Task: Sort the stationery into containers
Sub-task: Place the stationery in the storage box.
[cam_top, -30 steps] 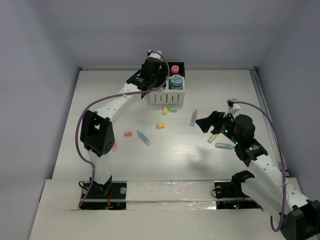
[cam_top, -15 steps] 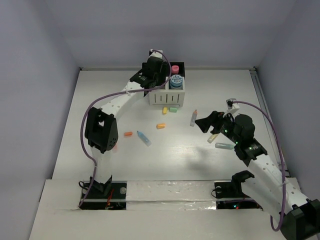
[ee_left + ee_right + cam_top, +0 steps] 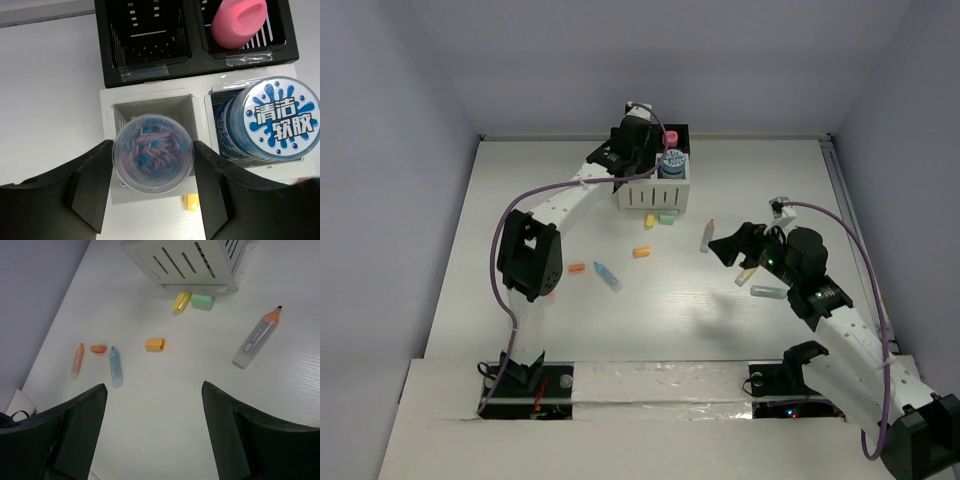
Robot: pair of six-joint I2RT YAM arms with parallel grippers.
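My left gripper (image 3: 152, 162) is shut on a clear round tub of blue and pink strands (image 3: 152, 150), held over the left white bin of the organiser (image 3: 200, 97). A blue-white tub of cleaning gel fills the right white bin. A pink item (image 3: 237, 20) sits in the right black bin; the left black bin shows nothing inside. In the top view the left gripper (image 3: 640, 145) is over the organiser (image 3: 655, 197). My right gripper (image 3: 730, 243) is open and empty above bare table (image 3: 152, 440).
Loose on the table: yellow stub (image 3: 181, 300), green stub (image 3: 202, 301), orange stub (image 3: 154, 344), clear pen with orange tip (image 3: 257, 337), blue pen (image 3: 115, 367), small orange cap (image 3: 98, 348), pink-orange pen (image 3: 77, 360). Two more pens (image 3: 760, 285) lie by the right arm.
The left arm has shifted a little to the right over the organiser, still holding the tub. The right arm has barely moved.
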